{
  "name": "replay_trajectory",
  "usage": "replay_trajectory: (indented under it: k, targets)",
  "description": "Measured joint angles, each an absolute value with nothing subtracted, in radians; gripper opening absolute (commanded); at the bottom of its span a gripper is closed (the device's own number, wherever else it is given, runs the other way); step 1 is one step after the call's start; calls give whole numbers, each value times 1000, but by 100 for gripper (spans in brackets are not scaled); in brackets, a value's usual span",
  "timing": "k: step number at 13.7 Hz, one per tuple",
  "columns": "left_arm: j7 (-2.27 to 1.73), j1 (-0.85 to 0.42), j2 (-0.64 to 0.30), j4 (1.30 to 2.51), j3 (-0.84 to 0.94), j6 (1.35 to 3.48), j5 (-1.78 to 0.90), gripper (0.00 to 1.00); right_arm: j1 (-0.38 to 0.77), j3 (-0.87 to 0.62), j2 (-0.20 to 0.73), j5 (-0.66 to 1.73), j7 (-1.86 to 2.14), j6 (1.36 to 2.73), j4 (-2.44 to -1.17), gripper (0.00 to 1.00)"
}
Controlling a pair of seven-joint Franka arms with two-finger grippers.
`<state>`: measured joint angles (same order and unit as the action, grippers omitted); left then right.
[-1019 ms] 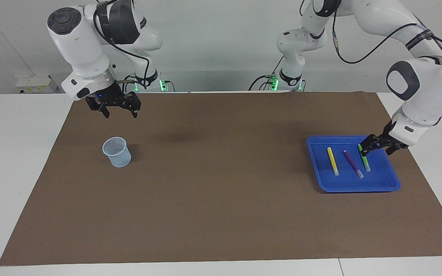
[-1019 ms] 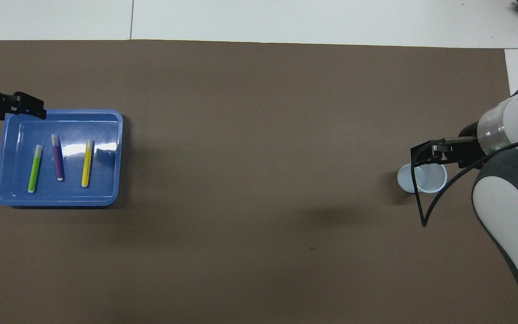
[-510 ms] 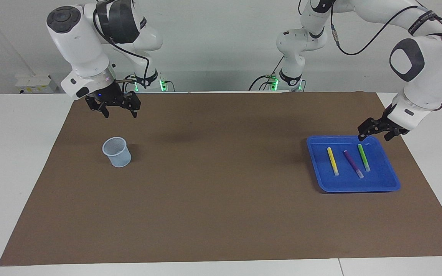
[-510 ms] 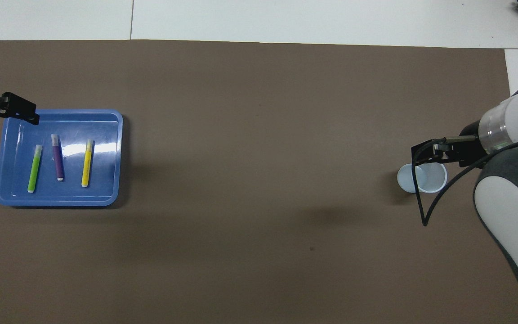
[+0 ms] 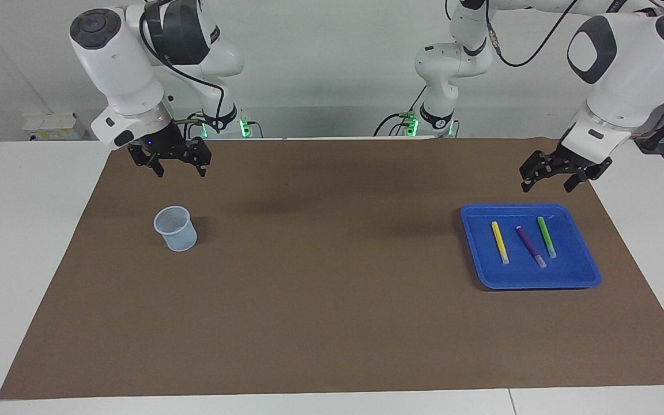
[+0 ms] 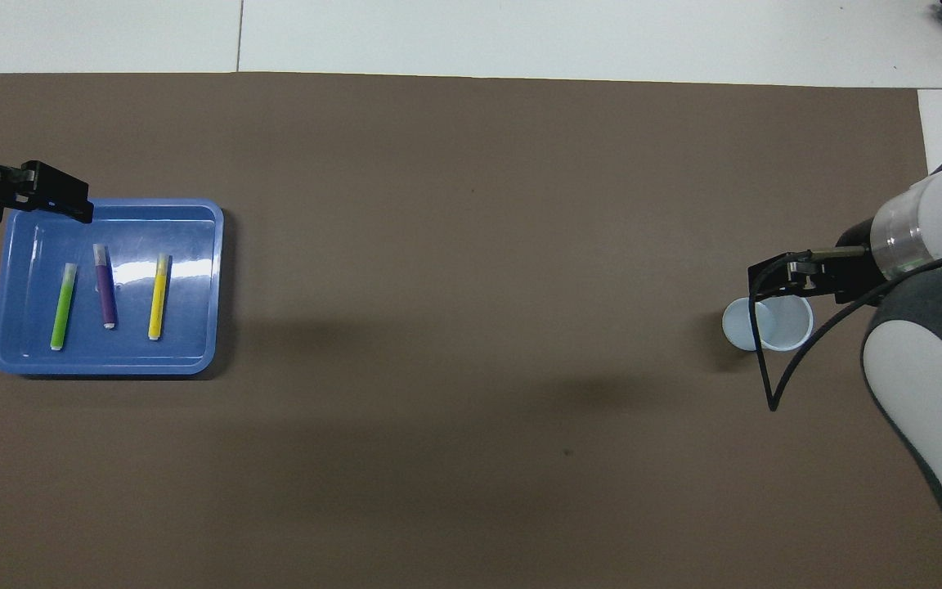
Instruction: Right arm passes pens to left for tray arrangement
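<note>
All three pens lie side by side in the tray (image 5: 588,271) at the left arm's end of the worktop (image 5: 320,300): yellow pen (image 5: 500,242), purple pen (image 5: 531,246), green pen (image 5: 546,237), none touching. Looks like the arranging step is done; nothing is left in the plastic cup (image 5: 176,228) as far as I can tell.

Left gripper (image 5: 545,178) hangs up in the air over the mat just off the tray's robot-side rim, fingers released, holding nothing. Right gripper (image 5: 182,167) waits over the mat on the robot side of the cup, fingers released, empty.

Next move, my guess: both arms pull back to rest, no grasp needed. If another pen appears, the right arm has to pick it and carry it mid-worktop for the handover.

Versus a second ago: the left gripper was hovering over the tray by the green pen's end; it has lifted and backed out past the rim. Pens, tray, cup and right gripper unchanged.
</note>
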<state>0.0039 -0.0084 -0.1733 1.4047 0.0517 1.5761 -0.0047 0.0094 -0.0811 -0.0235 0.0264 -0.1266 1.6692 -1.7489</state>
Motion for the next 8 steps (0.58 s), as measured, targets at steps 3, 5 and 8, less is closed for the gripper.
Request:
replay_trajectory:
  k: [3, 5, 8]
  targets:
    - [-19, -22, -142, 1419, 51, 1573, -5, 100, 9, -81, -23, 26, -127, 1669, -1749, 100]
    - [-19, -22, -111, 1442, 44, 1568, -3, 100, 9, -81, -23, 26, -127, 1669, -1749, 100]
    - [-19, -22, -56, 1515, 40, 1567, 30, 100, 9, -81, -23, 26, -127, 1669, -1749, 100]
